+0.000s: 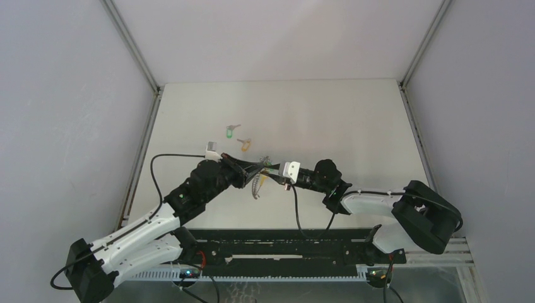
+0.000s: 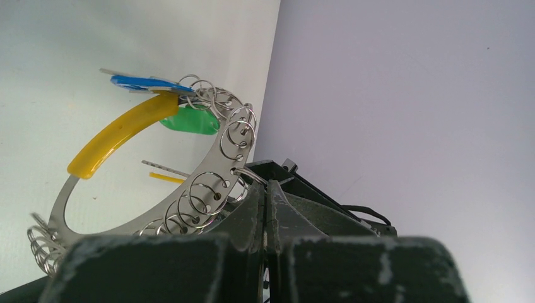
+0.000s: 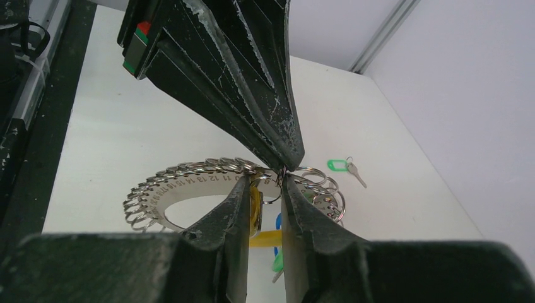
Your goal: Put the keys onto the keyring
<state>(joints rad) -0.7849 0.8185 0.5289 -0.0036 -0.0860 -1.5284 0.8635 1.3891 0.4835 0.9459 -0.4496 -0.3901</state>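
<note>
pinching keyring (image 3: 189,179) rim, left gripper (image 2: 268,189) pressed shut; right gripper (image 3: 265,184) narrowly spread, straddles split ring (image 3: 278,193) just beyond left tip.

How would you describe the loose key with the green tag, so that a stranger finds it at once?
Start at the white table, just beyond the metal keyring held up in the middle. Two tagged keys lie there; the green-tagged key is the farther, left one, beside the orange-tagged key. Its tag is the only green one lying on the table.
</note>
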